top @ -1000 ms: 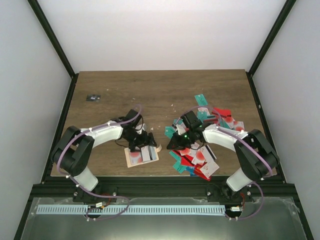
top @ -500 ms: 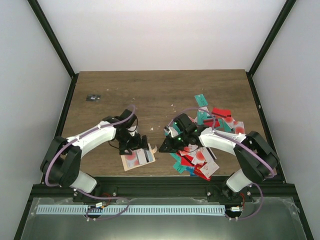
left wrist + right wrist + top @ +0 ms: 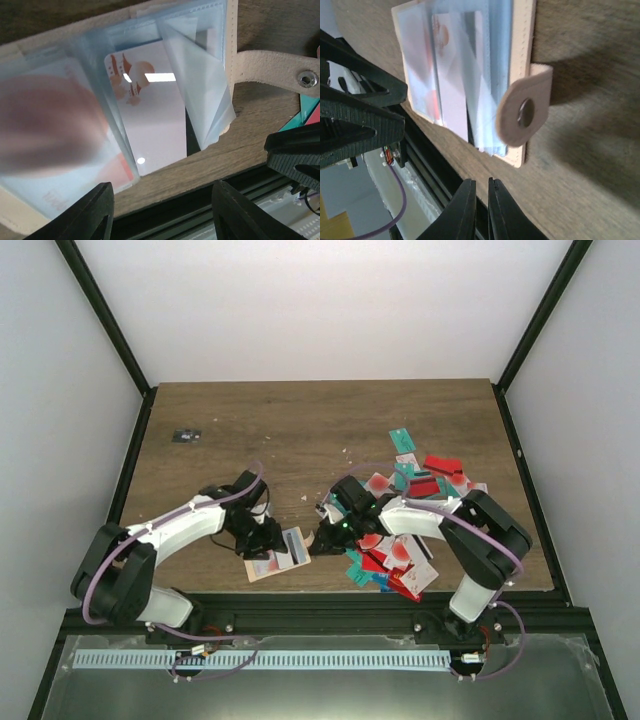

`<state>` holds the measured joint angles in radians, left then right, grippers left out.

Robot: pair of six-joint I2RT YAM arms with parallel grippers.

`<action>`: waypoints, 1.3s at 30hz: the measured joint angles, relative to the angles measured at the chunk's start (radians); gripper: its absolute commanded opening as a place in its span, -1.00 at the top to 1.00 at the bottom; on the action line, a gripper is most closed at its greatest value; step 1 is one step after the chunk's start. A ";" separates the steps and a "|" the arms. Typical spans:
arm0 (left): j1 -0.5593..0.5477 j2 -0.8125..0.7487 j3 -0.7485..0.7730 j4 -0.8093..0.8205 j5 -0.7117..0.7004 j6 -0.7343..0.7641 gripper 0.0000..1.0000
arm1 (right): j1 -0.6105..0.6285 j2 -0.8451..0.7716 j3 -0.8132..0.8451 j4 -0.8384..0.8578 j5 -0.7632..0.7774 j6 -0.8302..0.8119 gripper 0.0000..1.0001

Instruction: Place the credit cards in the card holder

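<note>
From where I stand, the worry is how little holds anything down. The card holder (image 3: 525, 30) lies open at the near edge of the table (image 3: 300, 430), its clear sleeves (image 3: 200, 85) fanned up loosely and its snap tab (image 3: 522, 117) sticking out toward the right arm. One white card with red print (image 3: 150, 125) sits among those sleeves, though I cannot tell whether it is fully seated in a pocket.

The left gripper (image 3: 162, 187) hangs over the holder with its fingers apart and nothing between them, so it pins nothing. The right gripper (image 3: 481, 182) is just beside the tab, fingers drawn together, and I see no card between them (a thin one edge-on could hide there, I admit). The credit cards (image 3: 400, 550) lie heaped to the right of it, well clear of any pocket.

Several things could go wrong:
- **Holder pushed off:** a nudge from the right fingers on the tab or a sleeve would probably skid the unpinned holder toward the table edge, perhaps over it.
- **Card misplaced:** with the sleeves splayed, a card could slide between two of them instead of into one, then fall out once the holder is moved.
- **Grippers colliding:** the two grippers stand close, so a careless reach risks knocking them together over the holder.
</note>
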<state>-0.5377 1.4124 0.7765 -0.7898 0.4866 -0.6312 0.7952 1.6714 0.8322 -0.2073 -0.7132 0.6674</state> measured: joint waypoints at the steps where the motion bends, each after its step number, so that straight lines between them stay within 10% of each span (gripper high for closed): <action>1: 0.000 0.002 -0.005 0.011 0.001 -0.006 0.01 | 0.000 0.010 0.004 -0.001 0.005 0.000 0.80; 39: -0.018 0.104 -0.058 0.238 0.017 -0.112 0.23 | 0.000 0.142 0.042 0.007 0.019 -0.056 0.84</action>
<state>-0.5556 1.5166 0.7185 -0.5518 0.5037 -0.7429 0.7952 1.8133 0.8745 -0.2005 -0.6945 0.6113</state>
